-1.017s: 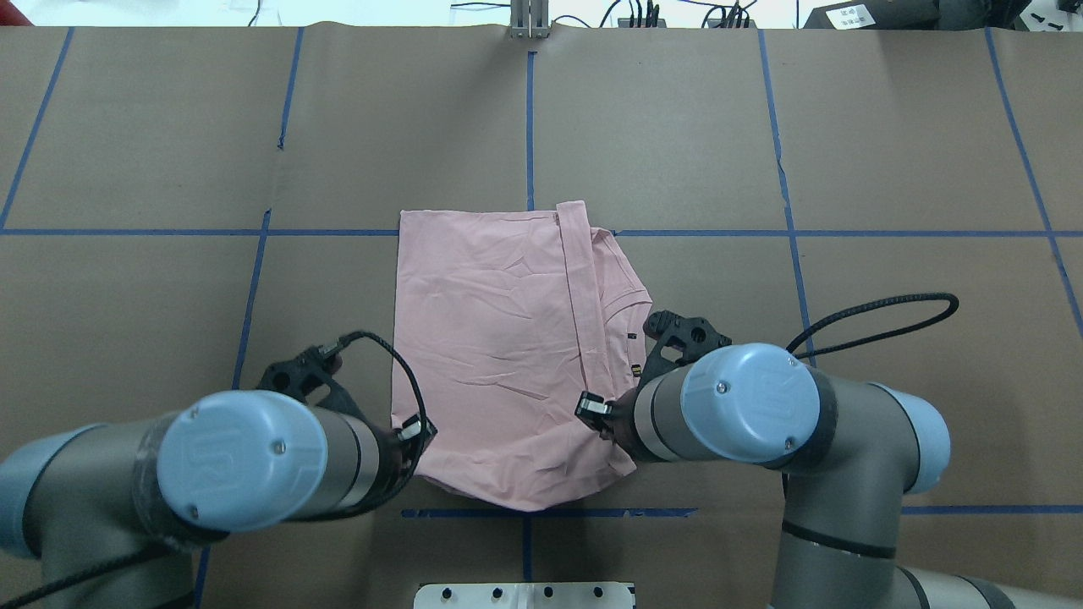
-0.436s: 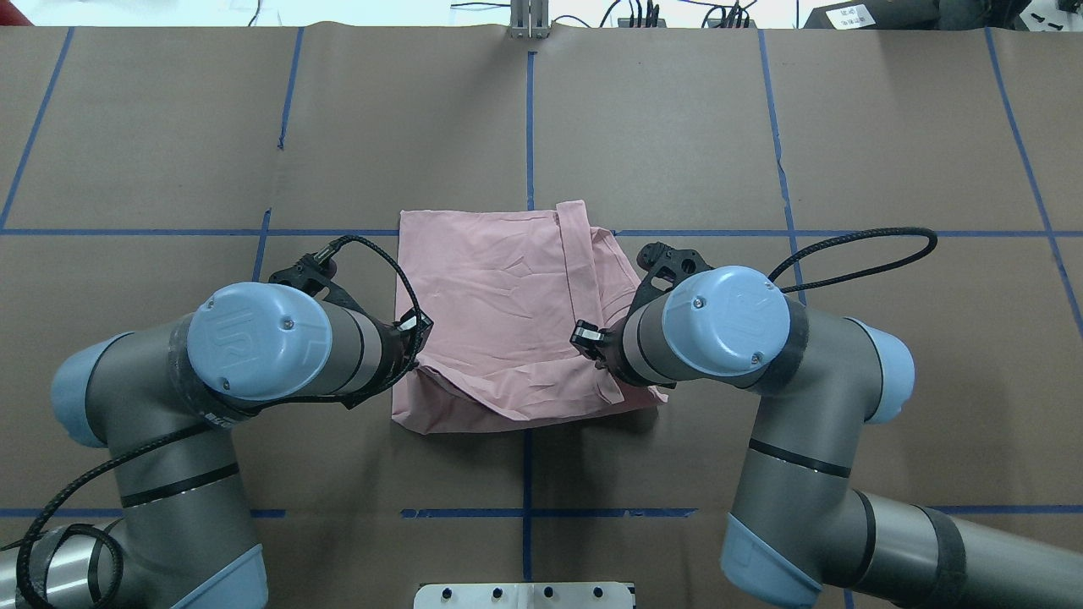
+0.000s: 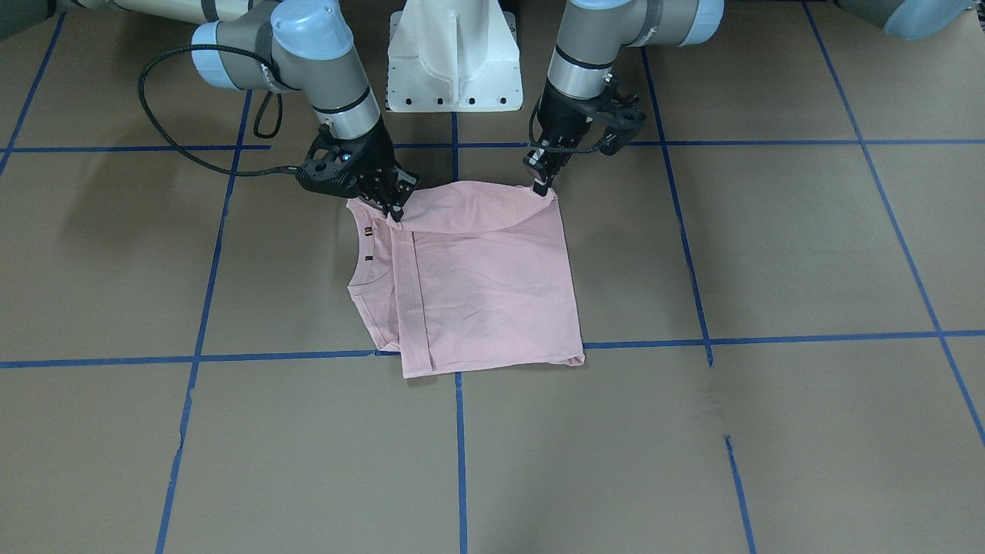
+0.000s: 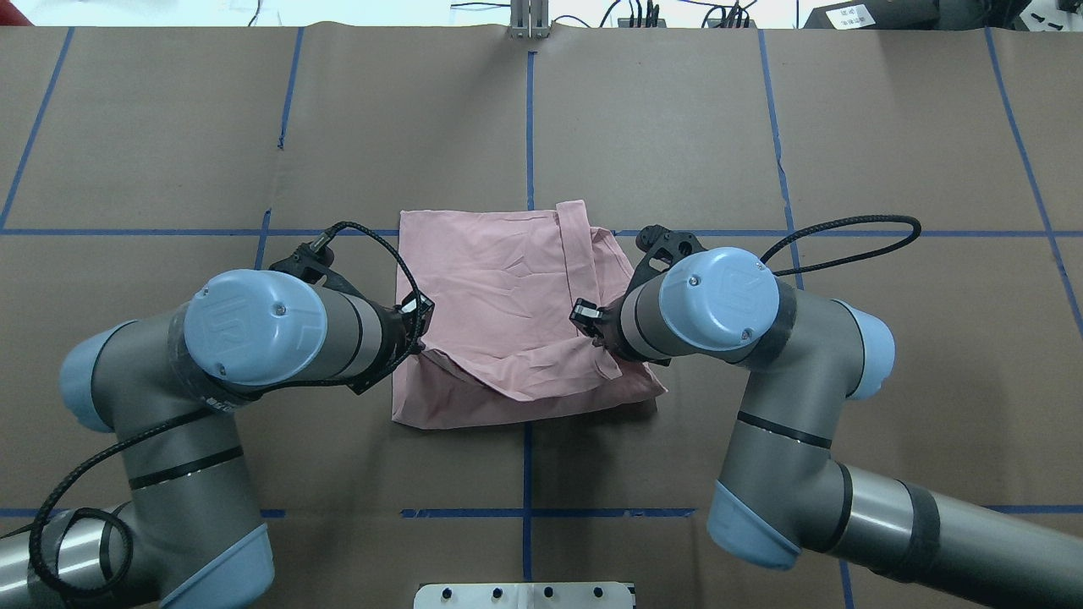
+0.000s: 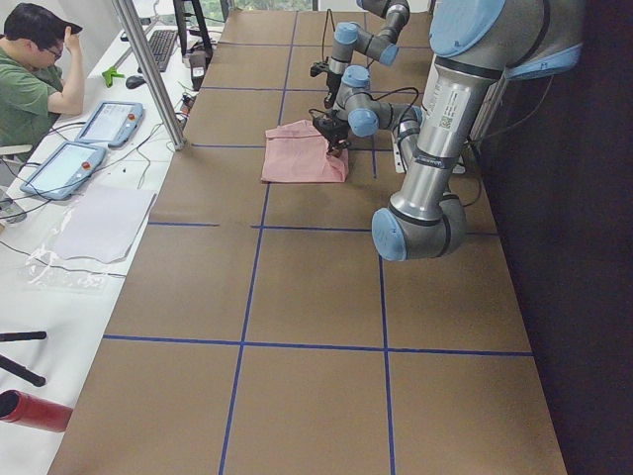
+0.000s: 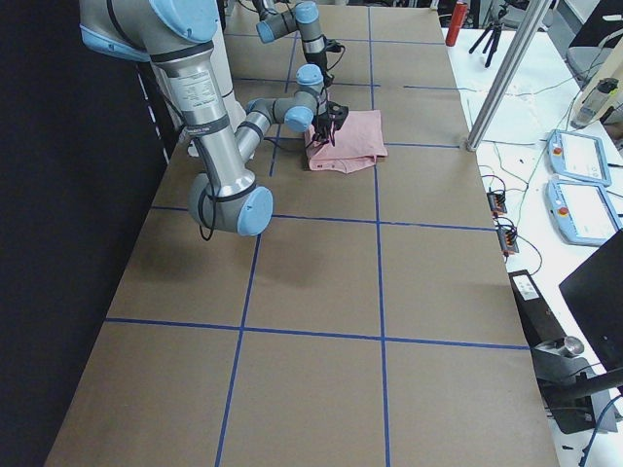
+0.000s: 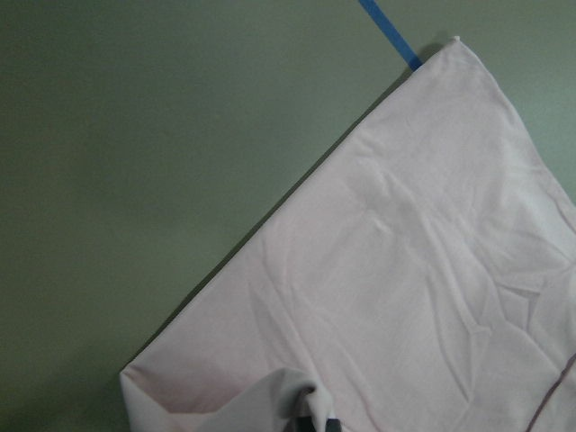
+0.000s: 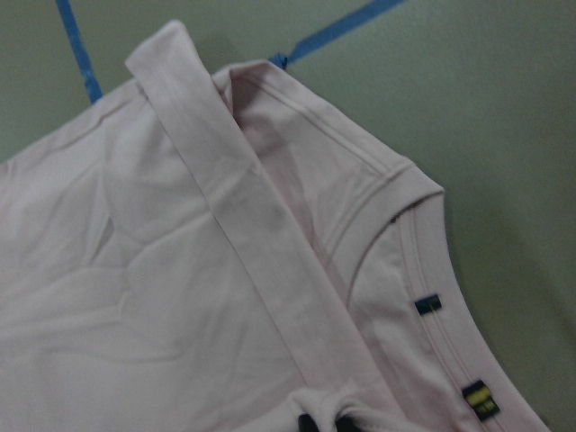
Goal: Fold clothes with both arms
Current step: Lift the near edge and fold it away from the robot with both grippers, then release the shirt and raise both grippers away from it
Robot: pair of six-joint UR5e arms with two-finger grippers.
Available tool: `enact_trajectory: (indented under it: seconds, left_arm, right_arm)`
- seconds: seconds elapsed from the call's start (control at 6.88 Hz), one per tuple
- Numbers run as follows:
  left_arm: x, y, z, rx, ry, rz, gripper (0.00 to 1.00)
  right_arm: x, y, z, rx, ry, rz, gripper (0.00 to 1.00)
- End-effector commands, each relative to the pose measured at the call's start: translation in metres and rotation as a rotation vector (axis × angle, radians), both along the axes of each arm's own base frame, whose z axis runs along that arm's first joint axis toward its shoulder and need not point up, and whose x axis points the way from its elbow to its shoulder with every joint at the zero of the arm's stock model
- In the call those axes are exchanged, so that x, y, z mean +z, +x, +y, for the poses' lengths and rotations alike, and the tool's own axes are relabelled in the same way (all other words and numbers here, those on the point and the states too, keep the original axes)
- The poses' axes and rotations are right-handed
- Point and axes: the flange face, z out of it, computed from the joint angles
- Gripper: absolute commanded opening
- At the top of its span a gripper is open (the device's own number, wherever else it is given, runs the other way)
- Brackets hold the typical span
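— What sort of place is this?

— A robotics lab. A left arm (image 4: 254, 330) and a right arm (image 4: 719, 296) stand at a white pedestal (image 3: 454, 54), over a long worktop (image 4: 677, 127) papered brown and gridded with blue tape (image 4: 530, 127).

— Anything beyond the rig?

— Alongside, a white bench (image 5: 40, 307) carries teach pendants (image 5: 109, 121) and a keyboard (image 5: 160, 45). A man (image 5: 30, 79) in green sits at it.

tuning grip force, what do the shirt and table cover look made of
Shirt: soft matte knit, probably cotton jersey; it creases, drapes, and has a ribbed collar. Table cover: matte brown, looks like kraft paper; sheet edges show at the far side.
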Motion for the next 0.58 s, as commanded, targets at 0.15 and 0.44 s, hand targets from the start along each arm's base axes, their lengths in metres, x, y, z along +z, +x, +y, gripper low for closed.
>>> enact_trajectory:
  seconds: [0.15, 0.44]
  left_arm:
    - [0.029, -0.005, -0.177, -0.211, -0.01, -0.04, 0.05]
    - [0.062, -0.024, -0.24, -0.172, 0.095, -0.086, 0.99]
  right_arm:
    - [0.01, -0.017, -0.141, 0.136, 0.008, 0.002, 0.0]
    - [0.002, -0.028, -0.211, 0.183, -0.011, 0.041, 1.0]
